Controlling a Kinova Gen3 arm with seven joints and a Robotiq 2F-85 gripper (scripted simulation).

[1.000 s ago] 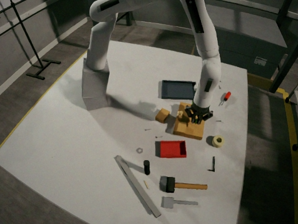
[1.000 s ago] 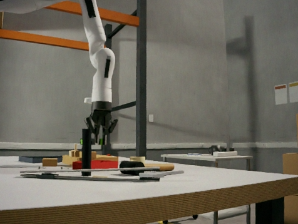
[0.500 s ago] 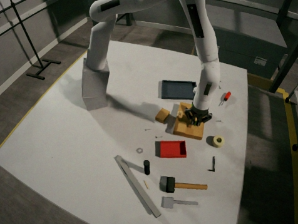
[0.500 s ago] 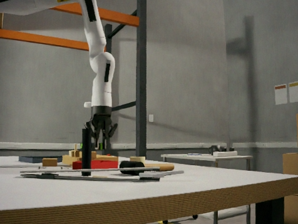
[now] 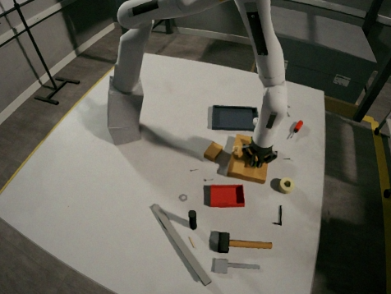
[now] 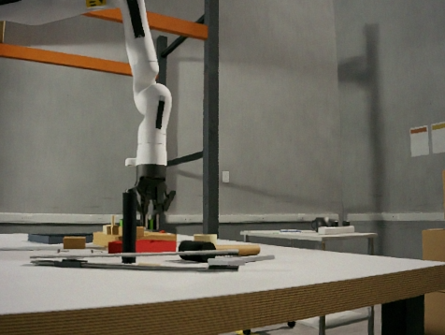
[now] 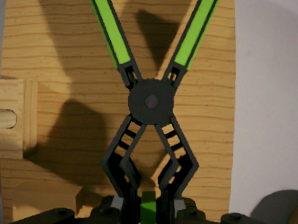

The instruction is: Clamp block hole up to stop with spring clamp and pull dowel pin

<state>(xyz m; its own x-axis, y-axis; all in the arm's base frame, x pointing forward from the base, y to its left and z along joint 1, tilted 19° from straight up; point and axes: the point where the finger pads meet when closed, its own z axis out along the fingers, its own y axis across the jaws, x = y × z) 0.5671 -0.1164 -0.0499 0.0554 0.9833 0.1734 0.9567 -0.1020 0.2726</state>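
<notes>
White table (image 5: 172, 164) (image 6: 84, 290) (red tray (image 5: 223, 195) (image 6: 154, 245) aboard).
</notes>
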